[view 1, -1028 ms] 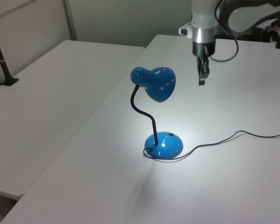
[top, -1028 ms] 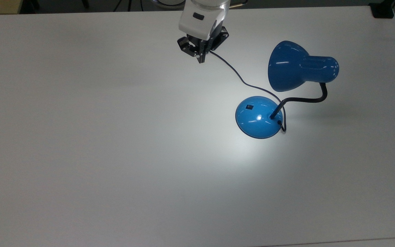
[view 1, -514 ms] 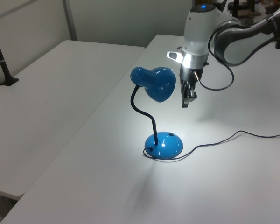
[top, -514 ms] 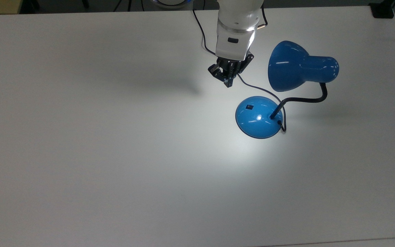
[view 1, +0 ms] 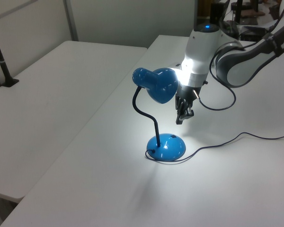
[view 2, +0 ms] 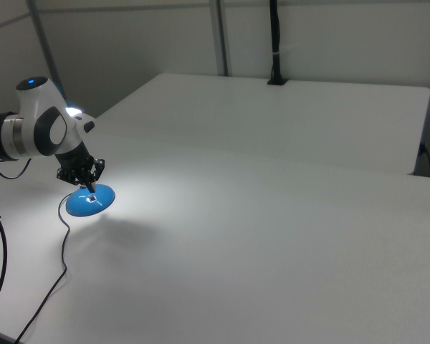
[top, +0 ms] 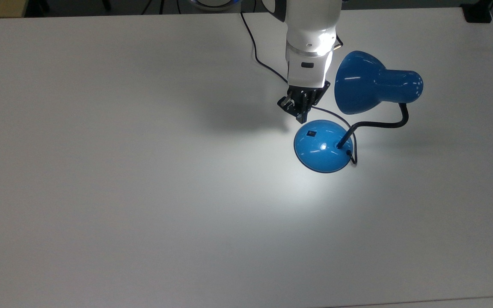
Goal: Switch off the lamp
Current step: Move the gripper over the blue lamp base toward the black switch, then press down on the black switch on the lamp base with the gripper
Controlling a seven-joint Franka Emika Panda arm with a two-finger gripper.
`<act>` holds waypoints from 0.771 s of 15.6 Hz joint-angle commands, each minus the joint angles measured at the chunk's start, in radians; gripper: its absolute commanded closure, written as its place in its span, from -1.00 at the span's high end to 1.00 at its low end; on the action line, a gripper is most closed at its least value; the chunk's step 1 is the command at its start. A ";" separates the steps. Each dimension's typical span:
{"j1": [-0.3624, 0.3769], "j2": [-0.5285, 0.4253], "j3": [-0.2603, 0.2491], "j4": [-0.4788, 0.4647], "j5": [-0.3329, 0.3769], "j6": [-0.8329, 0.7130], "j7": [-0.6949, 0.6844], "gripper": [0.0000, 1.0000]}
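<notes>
The lamp (top: 321, 145) stands on a white table (top: 144, 192), toward the top view's right. Its glossy blue domed base carries a small black switch (top: 311, 133) on the slope nearest the gripper. A black bendable neck (top: 379, 124) rises from the base and curves up to the bell-shaped blue shade (top: 357, 83), whose mouth faces down toward the base. The lamp is lit: a bright pool lies on the table around the base, and a highlight glints on the dome.

The gripper (top: 301, 116) points downward with its black fingers drawn close together, holding nothing. In the top view its tip sits just beside the base's upper-left rim, near the switch. In the left view the gripper (view 1: 180, 118) hangs above the base (view 1: 166, 146), apart from it and just beside the shade. In the right view the gripper (view 2: 90, 188) is just over the dome (view 2: 90, 201).

A thin black cord (view 1: 227, 141) trails from the base across the table.
</notes>
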 commanded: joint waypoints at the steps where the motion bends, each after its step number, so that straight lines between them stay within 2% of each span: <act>1: 0.001 0.013 0.003 -0.027 0.012 0.070 -0.030 -1.00; 7: -0.006 0.056 0.018 -0.023 0.012 0.143 -0.032 -1.00; 12: -0.051 0.065 0.081 -0.023 0.012 0.143 -0.087 -1.00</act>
